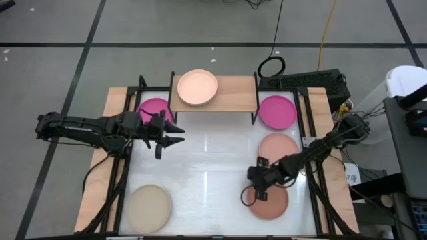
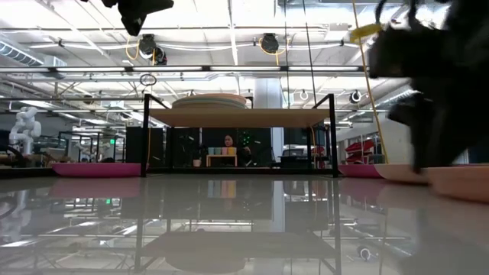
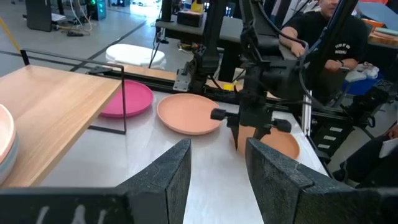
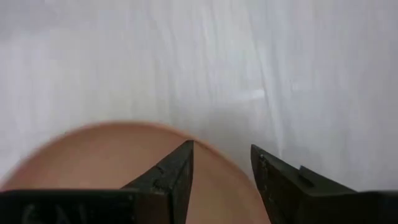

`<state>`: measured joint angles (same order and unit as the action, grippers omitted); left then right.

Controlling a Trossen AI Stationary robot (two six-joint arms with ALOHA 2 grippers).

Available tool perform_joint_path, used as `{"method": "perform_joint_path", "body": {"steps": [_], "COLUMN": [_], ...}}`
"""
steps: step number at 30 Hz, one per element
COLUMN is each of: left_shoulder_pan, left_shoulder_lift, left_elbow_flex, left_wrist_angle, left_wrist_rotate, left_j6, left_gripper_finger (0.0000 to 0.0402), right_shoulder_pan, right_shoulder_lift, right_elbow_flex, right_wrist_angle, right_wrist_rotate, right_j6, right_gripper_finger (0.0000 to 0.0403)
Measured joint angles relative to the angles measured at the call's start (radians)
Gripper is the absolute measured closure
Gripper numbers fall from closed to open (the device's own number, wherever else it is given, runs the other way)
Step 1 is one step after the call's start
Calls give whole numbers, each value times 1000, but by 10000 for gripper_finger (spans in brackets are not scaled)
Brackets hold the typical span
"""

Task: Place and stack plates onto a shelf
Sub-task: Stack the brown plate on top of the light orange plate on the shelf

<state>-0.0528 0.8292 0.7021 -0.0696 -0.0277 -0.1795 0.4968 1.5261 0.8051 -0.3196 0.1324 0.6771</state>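
Observation:
The shelf (image 1: 233,97) stands at the table's far edge with a stack of plates (image 1: 197,87) on its wooden top, a pale pink one uppermost. One magenta plate (image 1: 152,107) lies by the shelf's left legs, another (image 1: 277,111) to its right. A peach plate (image 1: 278,147), a reddish-brown plate (image 1: 272,203) and a beige plate (image 1: 149,208) lie flat on the table. My right gripper (image 1: 257,195) is open and points down over the reddish-brown plate's left rim (image 4: 205,149), one finger over the plate and one beyond it. My left gripper (image 1: 180,135) is open and hovers level near the left magenta plate.
White table top with wooden side strips (image 1: 113,107) and black rails. The shelf's black legs (image 1: 254,113) stand between the magenta plates. Bare table (image 1: 207,167) lies between the two arms. Beyond the far edge are cables and a black box (image 1: 313,83). People sit in the room behind (image 3: 323,31).

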Motion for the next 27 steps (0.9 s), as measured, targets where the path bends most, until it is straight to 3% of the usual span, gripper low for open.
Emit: {"method": "perform_joint_path", "body": {"steps": [4, 7, 12, 20, 27], "left_shoulder_pan": [-1, -2, -4, -15, -33], "left_shoulder_lift": [0, 0, 1, 2, 2], "left_elbow_flex": [0, 0, 0, 0, 0], "left_wrist_angle": [-1, -9, -15, -15, -14], "left_wrist_rotate": [0, 0, 1, 2, 1], "left_j6": [0, -8, -13, -13, -14], "left_gripper_finger": [245, 245, 245, 245, 245], "right_shoulder_pan": [-57, -77, -81, -81, -81], "right_shoulder_lift": [-1, -15, -19, -20, -19], "right_elbow_flex": [1, 2, 2, 1, 2], "right_wrist_angle": [150, 173, 25, -125, -131], "right_wrist_rotate": [-9, -72, -136, -132, -101], "right_j6": [-132, -210, -217, -123, -122], "right_gripper_finger": [261, 261, 261, 263, 314]}}
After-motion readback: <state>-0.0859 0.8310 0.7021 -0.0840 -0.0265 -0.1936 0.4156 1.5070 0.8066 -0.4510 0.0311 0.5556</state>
